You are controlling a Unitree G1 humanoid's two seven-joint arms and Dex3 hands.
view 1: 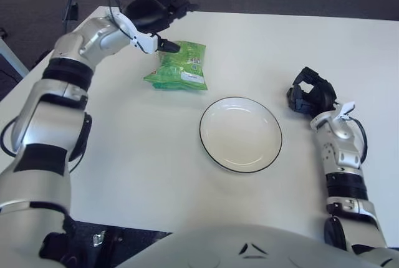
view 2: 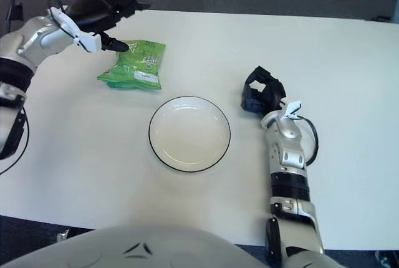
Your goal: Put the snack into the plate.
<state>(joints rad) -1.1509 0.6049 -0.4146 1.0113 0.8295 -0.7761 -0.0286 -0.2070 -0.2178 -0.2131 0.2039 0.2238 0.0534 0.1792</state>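
snack (view 1: 179,67), plate (view 1: 240,134) on table (view 1: 143,156)

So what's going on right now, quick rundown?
Left hand open, above far-left edge of snack bag, not gripping. Bag flat on table, outside empty plate. Right hand curled, idle right of plate. Nothing between bag and plate.

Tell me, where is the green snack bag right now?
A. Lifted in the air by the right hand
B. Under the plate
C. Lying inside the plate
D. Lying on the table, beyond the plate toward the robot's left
D: the green snack bag lies flat on the white table, apart from the empty plate, with the left hand at its far edge.
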